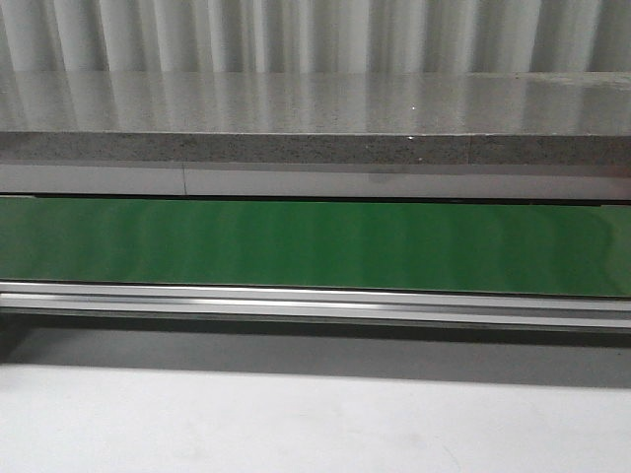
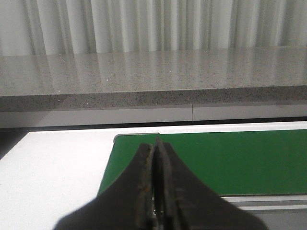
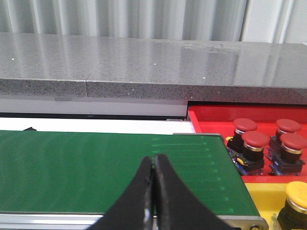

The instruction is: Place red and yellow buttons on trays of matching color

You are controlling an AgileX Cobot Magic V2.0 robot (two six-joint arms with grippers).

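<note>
Black fingers of the right end effector (image 3: 154, 165) are pressed together w/ nothing between them, tips hanging over the green belt (image 3: 110, 172). Left end effector (image 2: 156, 151) is likewise pinched closed & empty, over the belt's other end (image 2: 211, 160), white counter (image 2: 53, 167) just beside it.

Key relation: the belt's long axis runs left–right across the front view (image 1: 315, 244), and no button is on the belt in any view. Every button visible sits off the right-hand end of the belt, so the right arm is the nearer one; the left wrist cam shows none at all.

Containers, outward from the right end effector:
- red tray (image 3: 211, 117), just past the belt end: four red buttons (image 3: 254, 143) upright on dark bases, grouped close together.
- yellow tray (image 3: 261, 199), beside the red one: one yellow button (image 3: 298, 191), partly cut off at the frame edge; can't tell if more lie beyond.

Judgement: what's visible is already colour-matched; nothing to pick yet. Probably waiting for the belt to bring the next button.

Behind everything: grey speckled ledge (image 3: 144, 62) & pale curtain (image 2: 144, 24).
</note>
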